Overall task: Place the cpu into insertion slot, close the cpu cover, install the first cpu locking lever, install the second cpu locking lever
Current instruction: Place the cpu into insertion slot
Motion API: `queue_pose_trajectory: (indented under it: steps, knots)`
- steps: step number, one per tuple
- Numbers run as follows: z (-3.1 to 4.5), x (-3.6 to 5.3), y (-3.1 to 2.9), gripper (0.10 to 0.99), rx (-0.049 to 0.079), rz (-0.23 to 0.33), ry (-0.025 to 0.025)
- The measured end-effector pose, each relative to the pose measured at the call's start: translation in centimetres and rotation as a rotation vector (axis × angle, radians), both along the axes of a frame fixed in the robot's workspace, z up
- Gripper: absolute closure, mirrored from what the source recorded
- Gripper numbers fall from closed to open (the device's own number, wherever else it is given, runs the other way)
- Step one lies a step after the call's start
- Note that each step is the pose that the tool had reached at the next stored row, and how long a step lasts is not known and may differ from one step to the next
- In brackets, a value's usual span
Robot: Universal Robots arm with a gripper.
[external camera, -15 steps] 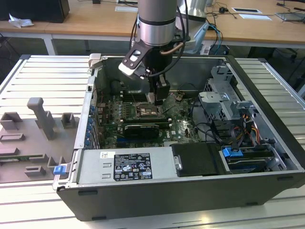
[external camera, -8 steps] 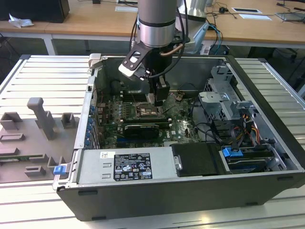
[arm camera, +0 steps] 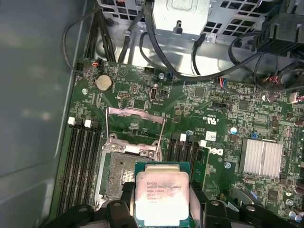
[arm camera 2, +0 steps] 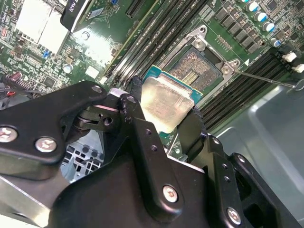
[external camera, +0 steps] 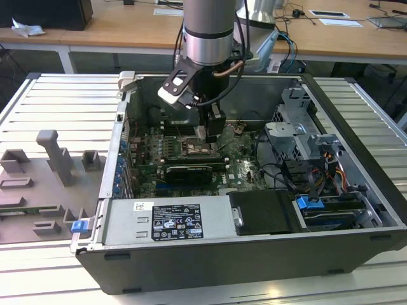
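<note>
A single arm (external camera: 205, 32) reaches straight down from the far side into an open computer case (external camera: 222, 270) lying flat on a ribbed metal worktop (external camera: 57, 108). Its end effector (external camera: 213, 133) hangs low over the motherboard, just beyond the black graphics card (external camera: 189, 171) and near the centre in the exterior view.

From that distance the load is hard to make out. Both wrist views settle it: two black fingers (arm camera 2: 135, 114) are clamped on opposite edges of one cpu (arm camera 2: 166, 102), held level with its silvery top up. The chip sits just beside the single insertion slot (arm camera: 121, 175), overlapping its near rim, and is not seated; the slot's contacts lie bare.

The first wrist view adds the one cpu cover (arm camera: 136, 110), swung up and open on the slot's far side. It also shows memory slots (arm camera: 80, 161) in two banks, one on either side of the socket, the clearer bank apparently four strong. One coin battery (arm camera: 103, 83) lies farther off.

The second wrist view shows the same grip from the opposite side, with the socket beyond the chip.
</note>
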State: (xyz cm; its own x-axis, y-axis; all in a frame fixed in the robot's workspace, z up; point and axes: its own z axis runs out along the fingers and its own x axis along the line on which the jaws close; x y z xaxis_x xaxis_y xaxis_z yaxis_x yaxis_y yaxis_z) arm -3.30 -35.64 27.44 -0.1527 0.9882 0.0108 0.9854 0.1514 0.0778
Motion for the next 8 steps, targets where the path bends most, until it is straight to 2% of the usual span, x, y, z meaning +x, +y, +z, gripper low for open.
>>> queue_pose_trajectory:
  steps: [8]
  knots:
    - [-0.62,-0.41,0.12,0.545,0.0,-0.015,0.0]
